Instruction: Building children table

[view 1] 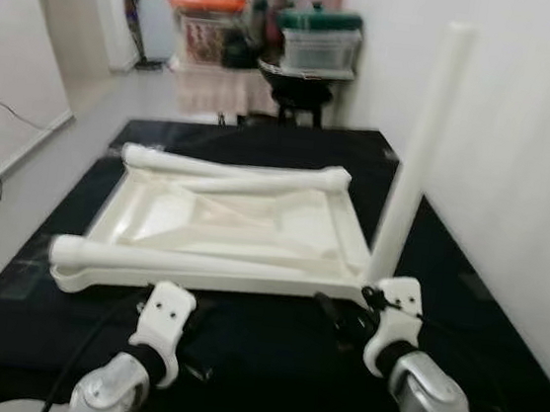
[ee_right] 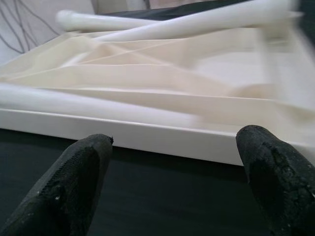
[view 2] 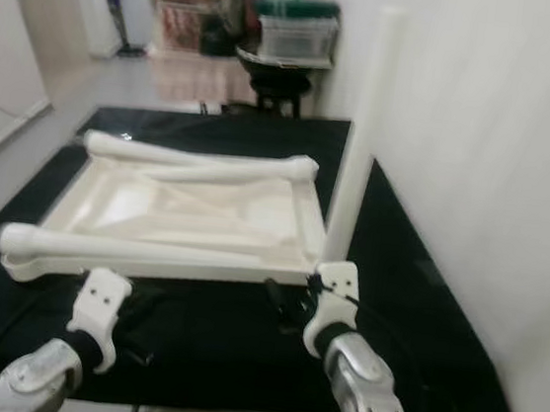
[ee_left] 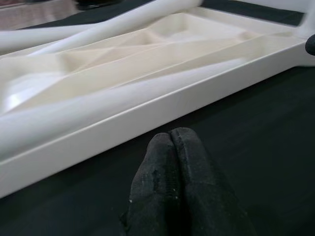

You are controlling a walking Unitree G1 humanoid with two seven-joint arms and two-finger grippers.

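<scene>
1. Lying upside down on the black mat (view 1: 269, 345), the white tabletop (view 1: 233, 226) forms a shallow tray holding loose white legs (view 1: 248, 178); how many is hard to tell.
2. One leg (view 1: 420, 153) stands upright at the tabletop's corner nearest the wall.
3. Beyond the tabletop, a blurred stool (view 1: 303, 90) carries a lidded clear box (view 1: 319, 37); its contents cannot be made out.
4. The left gripper (ee_left: 171, 142), fingers pressed together and holding nothing, hovers just before the tabletop's near edge.
5. The right gripper (ee_right: 172, 162), fingers spread wide and empty, faces that edge near the upright leg.
</scene>
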